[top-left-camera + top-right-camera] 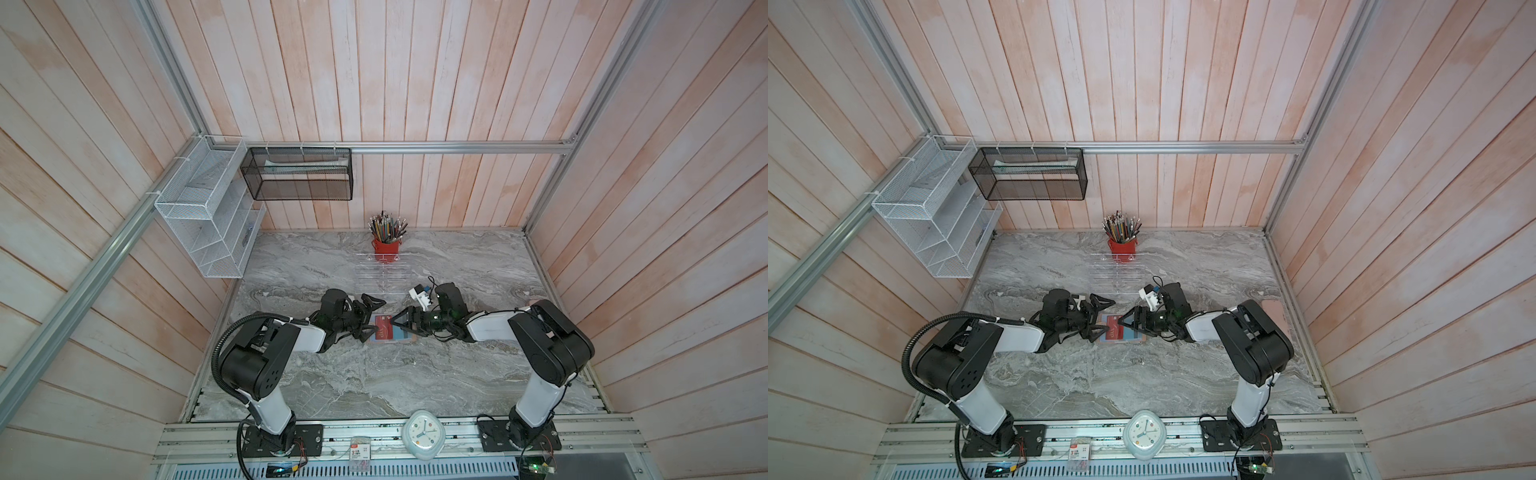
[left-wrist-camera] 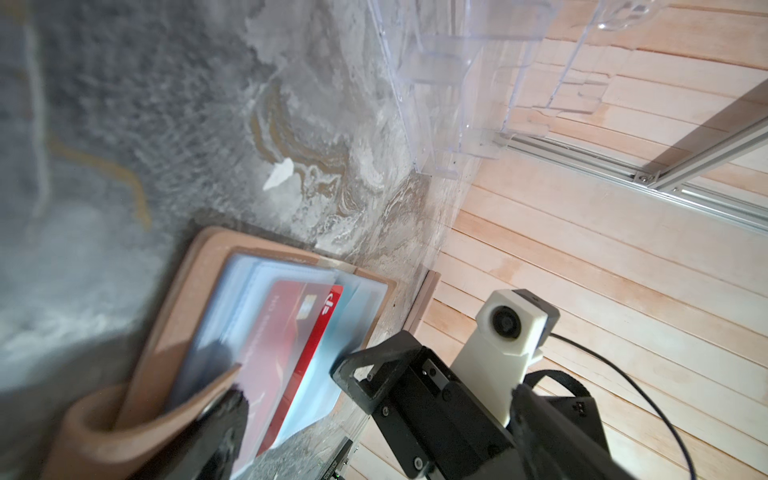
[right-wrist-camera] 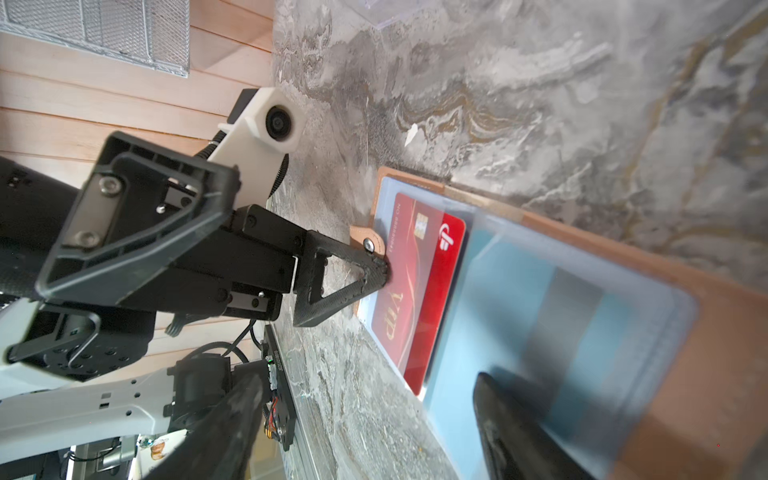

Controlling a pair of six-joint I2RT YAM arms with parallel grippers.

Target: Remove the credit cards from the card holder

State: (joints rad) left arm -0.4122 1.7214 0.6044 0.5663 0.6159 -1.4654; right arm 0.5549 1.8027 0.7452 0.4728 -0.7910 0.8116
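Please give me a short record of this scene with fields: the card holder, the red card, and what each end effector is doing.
card holder: lying open on the marble table, between both arms
red card: in a clear sleeve, one end sticking out
left end effector: open, one fingertip at the strap tab
right end effector: open, one finger over the blue sleeves

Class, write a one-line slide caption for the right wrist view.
Open card holder on the marble table, red VIP card visible inside, open left gripper touching the holder's edge.
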